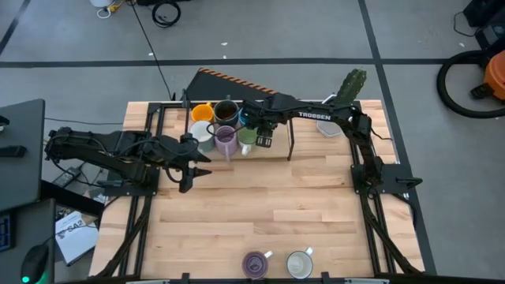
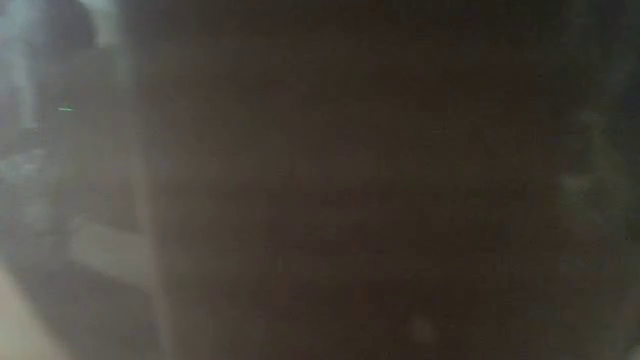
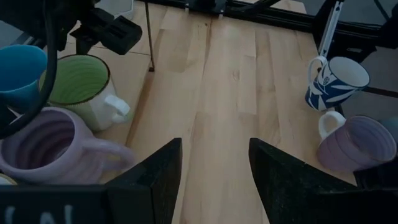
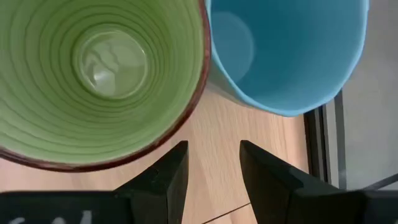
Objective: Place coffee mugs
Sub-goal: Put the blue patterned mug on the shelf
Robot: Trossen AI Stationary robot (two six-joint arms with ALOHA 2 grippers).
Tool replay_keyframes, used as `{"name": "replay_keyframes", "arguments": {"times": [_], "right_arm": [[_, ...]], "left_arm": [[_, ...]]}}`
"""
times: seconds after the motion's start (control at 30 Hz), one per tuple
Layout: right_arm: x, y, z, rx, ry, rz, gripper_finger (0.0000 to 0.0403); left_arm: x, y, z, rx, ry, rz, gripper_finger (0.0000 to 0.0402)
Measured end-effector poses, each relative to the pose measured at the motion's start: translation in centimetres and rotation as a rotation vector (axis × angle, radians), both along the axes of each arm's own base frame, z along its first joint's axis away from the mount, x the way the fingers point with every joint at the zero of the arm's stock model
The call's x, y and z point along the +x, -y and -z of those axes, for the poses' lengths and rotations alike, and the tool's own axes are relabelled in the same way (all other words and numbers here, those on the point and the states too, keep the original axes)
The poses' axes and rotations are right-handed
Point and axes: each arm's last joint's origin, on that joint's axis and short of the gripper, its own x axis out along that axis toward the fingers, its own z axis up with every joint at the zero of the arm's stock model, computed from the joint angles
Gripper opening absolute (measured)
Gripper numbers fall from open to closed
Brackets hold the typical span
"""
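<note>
At the far edge of the table [image 1: 260, 205], six coffee mugs stand close together, among them the green mug [image 4: 99, 74] and the blue mug [image 4: 286, 50]. Right above these two hangs the right gripper [image 4: 211, 168]; its fingers [image 4: 165, 177] are parted with only bare wood between them, and they hold nothing. Beside the cluster on the left, the left gripper [image 3: 214, 168] is high over the table with its fingers [image 3: 155, 174] wide open and empty, near a purple mug [image 3: 56, 146]. Two more mugs, one purple [image 1: 255, 264] and one white [image 1: 299, 264], stand at the near edge, well apart from the others.
</note>
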Motion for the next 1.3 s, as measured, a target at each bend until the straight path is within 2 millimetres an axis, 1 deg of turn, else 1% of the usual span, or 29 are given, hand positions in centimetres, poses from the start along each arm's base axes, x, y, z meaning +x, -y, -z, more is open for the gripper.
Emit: {"name": "replay_keyframes", "arguments": {"times": [0.13,0.23,0.3,0.4,0.57,0.7,0.87,0.93,1.03,1.17,1.23,1.3], "right_arm": [[-0.2,-0.1,-0.2,-0.012,-0.019,-0.001,0.0149],[-0.7,-0.2,-0.8,-0.009,-0.022,0.000,0.0149],[-1.1,-0.6,-1.8,-0.012,0.000,-0.002,0.0149],[-1.6,-1.9,-3.5,0.008,0.055,-0.030,0.0149],[-1.7,-5.2,-5.2,0.064,0.124,-0.066,0.0149],[-1.4,-8.5,-5.5,0.104,0.145,-0.116,0.0149],[-1.0,-12.5,-5.2,0.152,0.138,-0.170,0.0149],[-1.2,-14.1,-5.1,0.165,0.122,-0.184,0.0149],[-2.0,-16.3,-5.2,0.148,0.063,-0.220,0.0149],[-2.5,-18.6,-5.1,0.140,0.043,-0.260,0.0149],[-2.3,-19.6,-4.5,0.137,0.067,-0.289,0.0149],[-2.6,-20.4,-3.5,0.130,0.053,-0.324,0.0148]], "left_arm": [[0.0,0.0,0.0,0.000,0.000,0.000,0.0192],[0.0,0.0,0.0,0.001,-0.001,0.000,0.0192],[0.0,0.0,0.0,0.002,-0.004,0.001,0.0192],[-0.1,0.0,0.2,0.016,-0.021,0.008,0.0192],[-0.2,-0.1,0.3,0.039,-0.032,-0.003,0.0192],[-0.2,-0.1,0.2,0.047,-0.031,-0.004,0.0192],[-0.2,-0.1,0.3,0.073,-0.033,0.013,0.0192],[-0.2,-0.1,0.3,0.086,-0.039,0.010,0.0192],[-0.6,-0.4,0.4,0.143,-0.058,-0.026,0.0192],[-0.5,-1.3,0.3,0.260,-0.062,-0.081,0.0192],[-0.3,-2.0,0.1,0.286,-0.053,-0.100,0.0192],[-0.2,-2.9,0.1,0.288,-0.058,-0.109,0.0192]]}}
